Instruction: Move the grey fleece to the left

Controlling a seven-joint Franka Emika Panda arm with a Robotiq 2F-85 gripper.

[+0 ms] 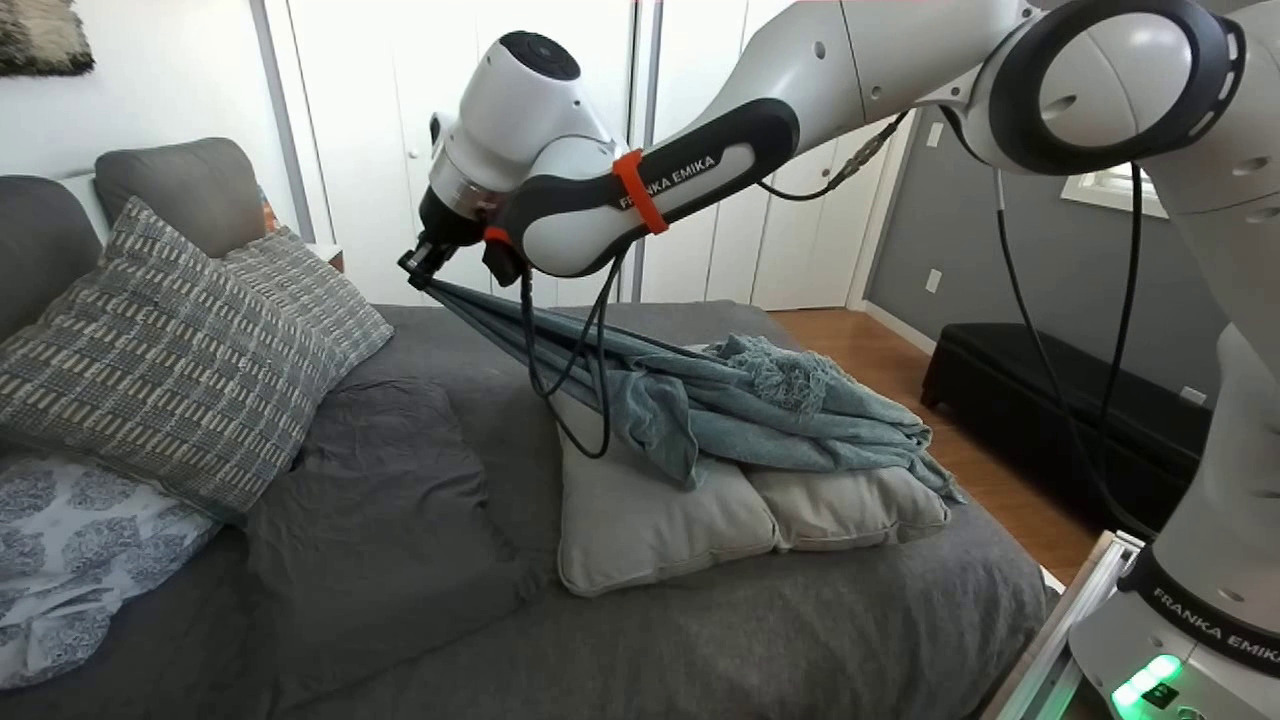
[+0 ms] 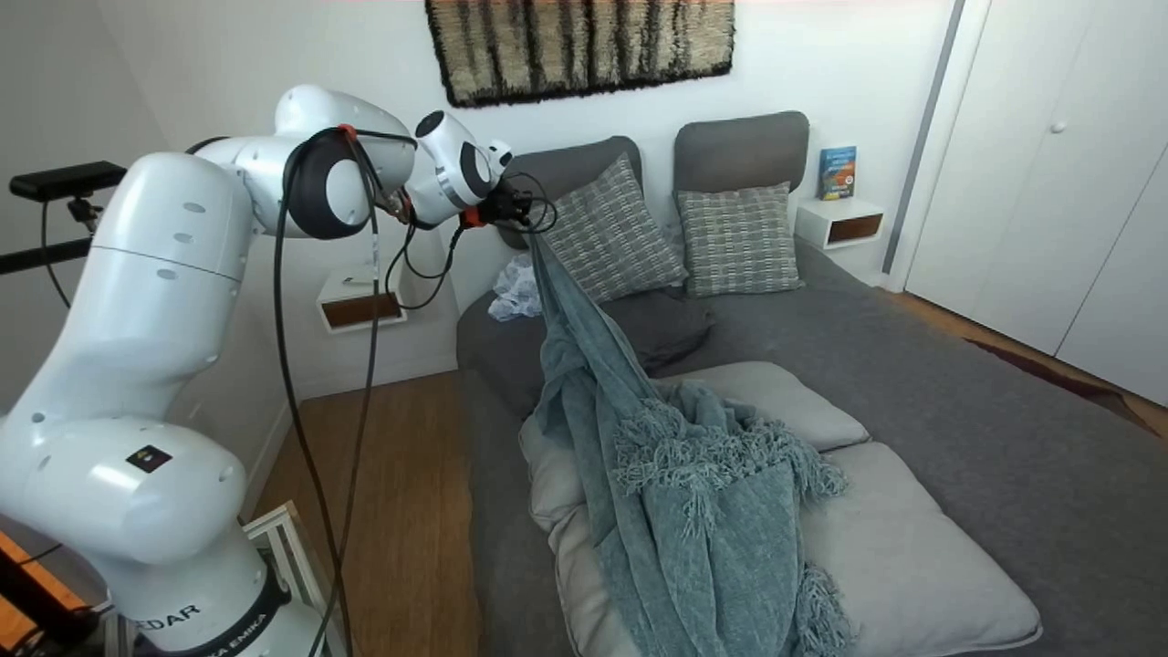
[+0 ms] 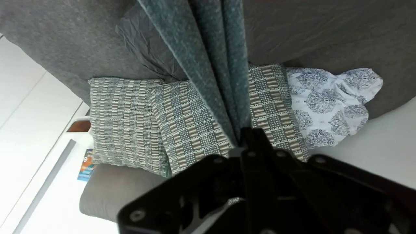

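1. bed (image 1: 700, 640): grey-covered, spread across both exterior views.
2. fleece (image 1: 745, 405): blue-grey, fringed; bulk draped over beige cushions (image 1: 660, 530), one end raised, taut.
3. patterned pillows (image 1: 170, 360): two, leaning; behind the fleece's raised end in the wrist view.
4. floral cloth (image 3: 328, 104): crumpled, just beside one pillow.
5. tool (image 3: 240, 145): above the bed; jaws nearly together, pinching the fleece's gathered tip.
6. cable (image 1: 528, 310): hanging loop, crossing in front of the fleece in an exterior view.

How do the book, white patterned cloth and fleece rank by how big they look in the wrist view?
1. Fleece, close up and only partly in view
2. White patterned cloth
3. Book
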